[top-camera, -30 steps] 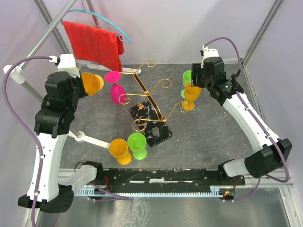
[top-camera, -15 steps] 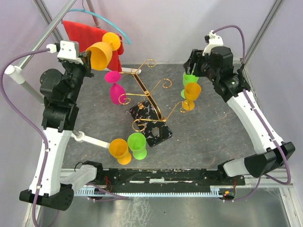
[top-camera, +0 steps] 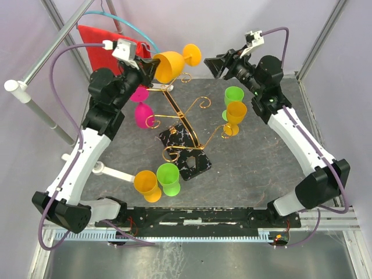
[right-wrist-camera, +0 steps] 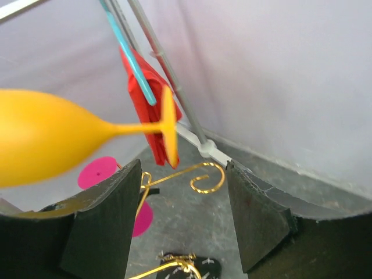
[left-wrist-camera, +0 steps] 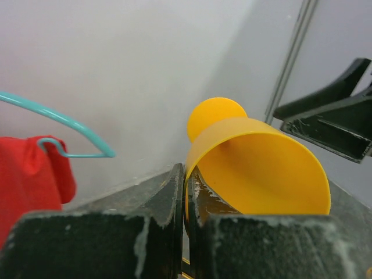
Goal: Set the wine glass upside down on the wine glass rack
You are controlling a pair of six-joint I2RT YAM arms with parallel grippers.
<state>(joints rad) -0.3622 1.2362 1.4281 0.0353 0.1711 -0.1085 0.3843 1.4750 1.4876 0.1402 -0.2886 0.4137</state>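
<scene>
An orange wine glass [top-camera: 171, 65] is held on its side in the air, above the back of the wine glass rack [top-camera: 183, 119]. My left gripper [top-camera: 152, 65] is shut on its rim, one finger inside the bowl [left-wrist-camera: 256, 168] and one outside. The glass's foot [top-camera: 192, 55] points right, toward my right gripper [top-camera: 216, 64]. That gripper is open and holds nothing. In the right wrist view the foot [right-wrist-camera: 168, 125] hangs just beyond its fingertips, above a gold scroll arm [right-wrist-camera: 203, 174]. The rack's black marbled base [top-camera: 185, 152] stands mid-table.
A pink glass [top-camera: 143, 110] hangs foot-up on a left rack arm. A green glass [top-camera: 234, 96] and an orange glass [top-camera: 236, 111] stand at the right. Another orange [top-camera: 146, 185] and green [top-camera: 169, 177] pair stands in front. A red cloth [top-camera: 113, 49] hangs on a teal hanger at the back left.
My left arm has lifted the orange glass and swung it right, from the left side to above the rack's back. My right gripper has risen from beside the right-hand glasses and turned toward the glass's foot.
</scene>
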